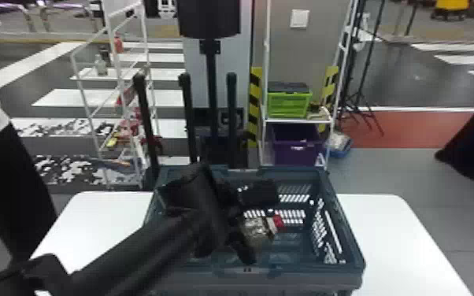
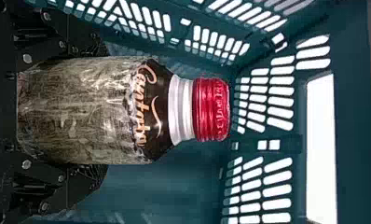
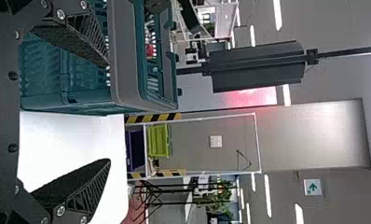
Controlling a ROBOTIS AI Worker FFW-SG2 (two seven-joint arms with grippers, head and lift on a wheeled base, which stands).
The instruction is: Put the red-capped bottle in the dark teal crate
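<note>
The left end effector (image 2: 99, 111) clamps the black-labelled, red-capped bottle (image 1: 259, 229) inside the dark teal slotted crate (image 1: 307, 280), likely for controlled release; the right end effector's (image 3: 109, 113) fingers stand apart.

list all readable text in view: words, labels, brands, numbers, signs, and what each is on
Bottle, dark band near its neck: pale slanted script, reading "Cantata".
Red cap: small marks on its side, too small to read.
White sign in the background: a green arrow, no readable words.
Numbers: none I can read.
</note>
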